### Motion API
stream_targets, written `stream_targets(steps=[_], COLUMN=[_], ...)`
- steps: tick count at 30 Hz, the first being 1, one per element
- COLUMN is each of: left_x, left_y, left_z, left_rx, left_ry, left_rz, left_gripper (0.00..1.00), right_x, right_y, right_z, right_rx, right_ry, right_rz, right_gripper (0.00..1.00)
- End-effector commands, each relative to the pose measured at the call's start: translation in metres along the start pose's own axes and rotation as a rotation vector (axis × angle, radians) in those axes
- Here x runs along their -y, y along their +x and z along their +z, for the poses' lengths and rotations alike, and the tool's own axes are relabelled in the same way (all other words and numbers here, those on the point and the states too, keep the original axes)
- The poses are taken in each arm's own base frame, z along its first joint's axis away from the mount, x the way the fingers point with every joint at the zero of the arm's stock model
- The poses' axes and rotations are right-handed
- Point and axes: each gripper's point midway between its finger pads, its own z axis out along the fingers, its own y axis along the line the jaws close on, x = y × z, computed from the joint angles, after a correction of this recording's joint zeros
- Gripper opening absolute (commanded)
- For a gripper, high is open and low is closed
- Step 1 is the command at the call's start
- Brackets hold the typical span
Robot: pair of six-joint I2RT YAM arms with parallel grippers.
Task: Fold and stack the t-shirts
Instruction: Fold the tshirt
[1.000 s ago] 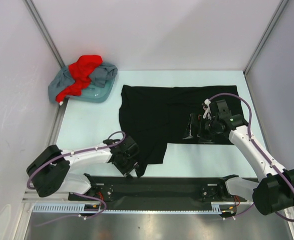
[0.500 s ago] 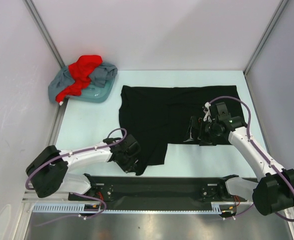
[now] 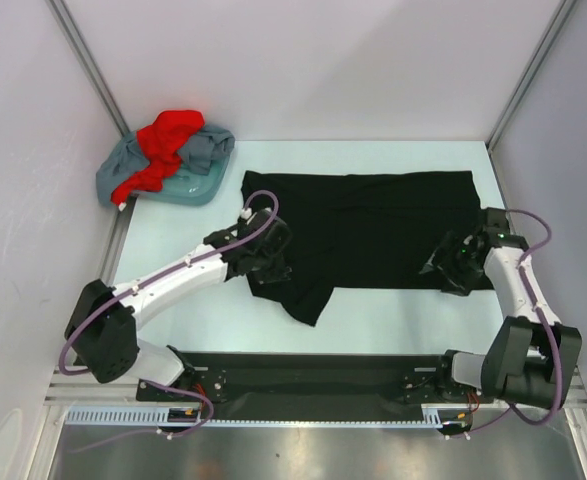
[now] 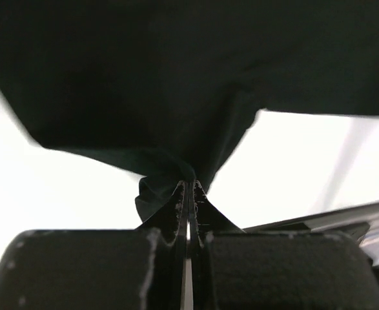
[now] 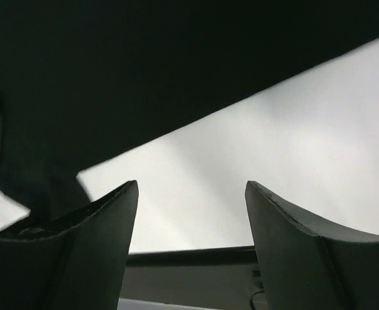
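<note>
At the worktop's (image 3: 173,235) far-left corner, red shirt (image 3: 170,135) and grey shirt (image 3: 208,150) lie heaped. Left end effector (image 3: 265,262) is clenched on the spread black shirt's (image 3: 373,220) near-left cloth; right end effector (image 3: 443,272), released, should pinch its right hem, then lift evenly.

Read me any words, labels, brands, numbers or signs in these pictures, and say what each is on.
No text can be read anywhere. The black t-shirt shows plain cloth in all three views; the red t-shirt and the grey-blue t-shirt heaped at the far left show no print either.
</note>
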Motion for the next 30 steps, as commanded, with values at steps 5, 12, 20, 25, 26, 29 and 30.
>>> stream_targets(steps=[5, 12, 20, 25, 26, 29, 30], left_x=[0.036, 0.024, 0.009, 0.007, 0.006, 0.006, 0.005], left_y=[-0.052, -0.073, -0.084, -0.084, -0.084, -0.083, -0.083], left_z=[-0.022, -0.022, -0.025, -0.026, -0.026, -0.026, -0.026], left_rx=[0.131, 0.121, 0.131, 0.133, 0.132, 0.131, 0.133], left_ry=[0.244, 0.28, 0.281, 0.28, 0.279, 0.28, 0.278], left_rz=[0.329, 0.342, 0.323, 0.31, 0.304, 0.3, 0.295], left_gripper=[0.0, 0.0, 0.01, 0.0, 0.0, 0.0, 0.0], right_x=[0.083, 0.132, 0.16, 0.167, 0.168, 0.173, 0.174], right_y=[-0.051, -0.093, -0.112, -0.118, -0.122, -0.13, -0.132], right_z=[-0.003, -0.004, 0.001, 0.006, 0.008, 0.01, 0.01], right_rx=[0.134, 0.315, 0.35, 0.349, 0.359, 0.368, 0.369], right_ry=[0.248, 0.427, 0.451, 0.46, 0.457, 0.473, 0.478], right_rz=[0.231, 0.35, 0.439, 0.454, 0.452, 0.432, 0.432], right_gripper=[0.58, 0.59, 0.58, 0.57, 0.56, 0.55, 0.53])
